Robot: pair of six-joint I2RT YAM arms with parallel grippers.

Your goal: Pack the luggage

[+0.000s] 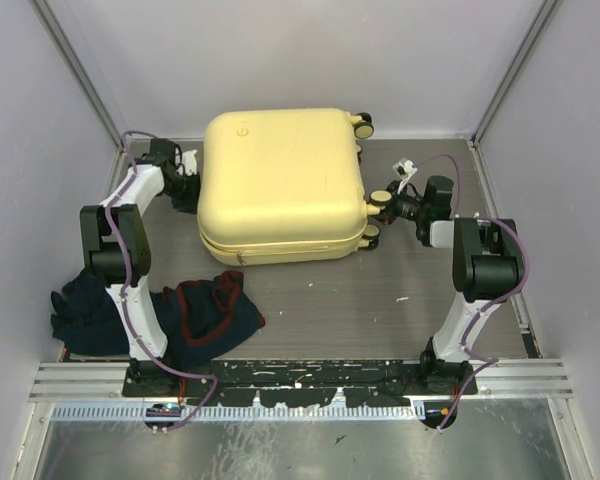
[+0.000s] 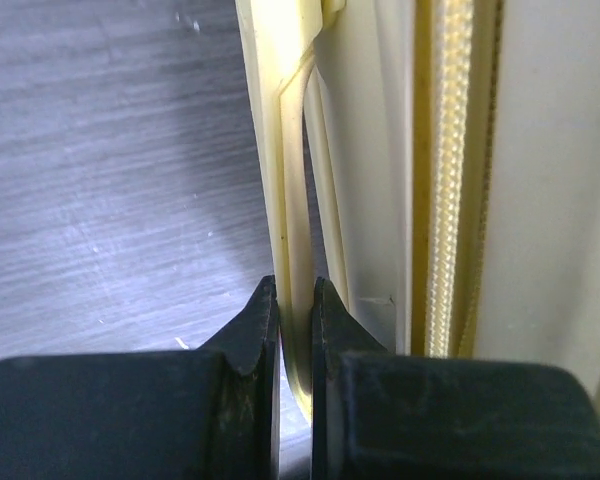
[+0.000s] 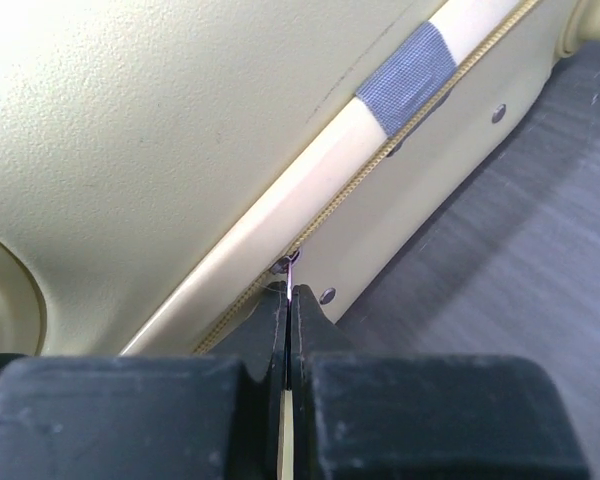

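The luggage (image 1: 280, 185), a pale yellow hard-shell suitcase, lies flat and closed in the middle of the table. My left gripper (image 1: 193, 185) is at its left side. In the left wrist view it (image 2: 295, 300) is shut on the thin yellow handle (image 2: 295, 230), beside the zipper line (image 2: 447, 200). My right gripper (image 1: 377, 203) is at the suitcase's right side near the wheels. In the right wrist view it (image 3: 289, 292) is shut on the small metal zipper pull (image 3: 292, 268) at the seam of the shell (image 3: 180, 130).
A dark navy and red garment (image 1: 215, 310) lies at the front left, and another dark garment (image 1: 85, 310) lies behind the left arm's base. Pale yellow and black wheels (image 1: 362, 124) stick out at the suitcase's right. A grey tape patch (image 3: 408, 75) sits on the seam. Walls enclose the table.
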